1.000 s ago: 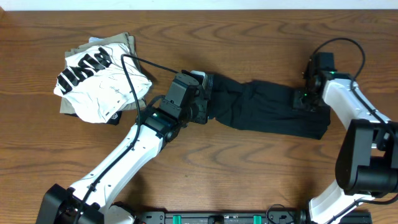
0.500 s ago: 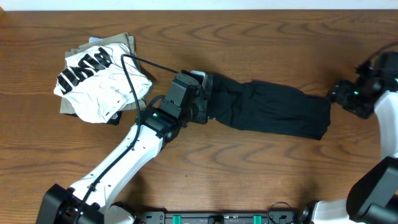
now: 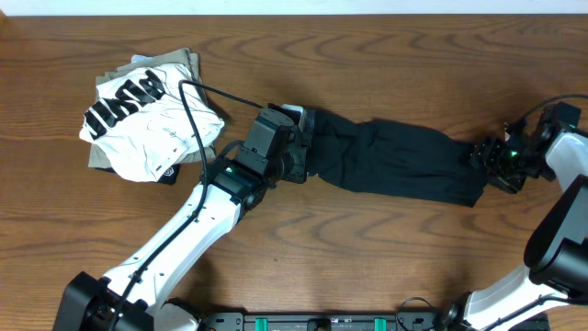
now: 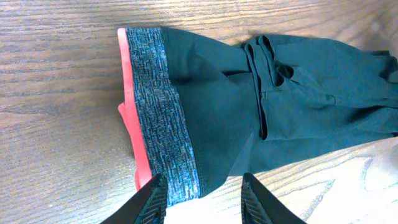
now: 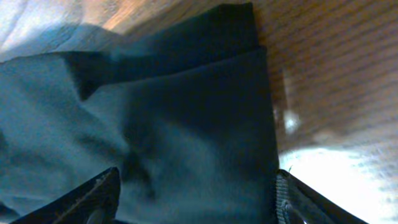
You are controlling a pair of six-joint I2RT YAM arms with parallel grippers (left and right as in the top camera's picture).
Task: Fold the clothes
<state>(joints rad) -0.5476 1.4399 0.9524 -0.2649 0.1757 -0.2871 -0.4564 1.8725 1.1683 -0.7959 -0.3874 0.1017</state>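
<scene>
Looking down from above, we see the black pants [image 3: 395, 164] stretched in a long band across the middle of the wooden table [image 3: 367, 267], running from just left of centre toward the right edge and sloping slightly downward to the right. The left gripper [image 3: 294, 147] sits over the band's left end. In the left wrist view its two fingers [image 4: 152, 200] stand partly apart at the bottom of the frame. The lower end of the grey heathered waistband [image 4: 158, 112], with its coral-red edge [image 4: 132, 112], lies flat between them. We see no fabric pinched, so we take the fingers as open and holding nothing.

The right gripper [image 3: 485, 161] is at the band's right end, just beside the cuffs. From the right wrist camera its fingers [image 5: 93, 200] are spread wide at the lower corners of the frame, and the layered dark cuff end fills the space between them. The fingers are not closed on the cloth.

In the upper left of the overhead frame a white shirt [image 3: 147, 115] with bold black lettering lies crumpled on a khaki folded garment [image 3: 188, 64], well apart from the pants.
</scene>
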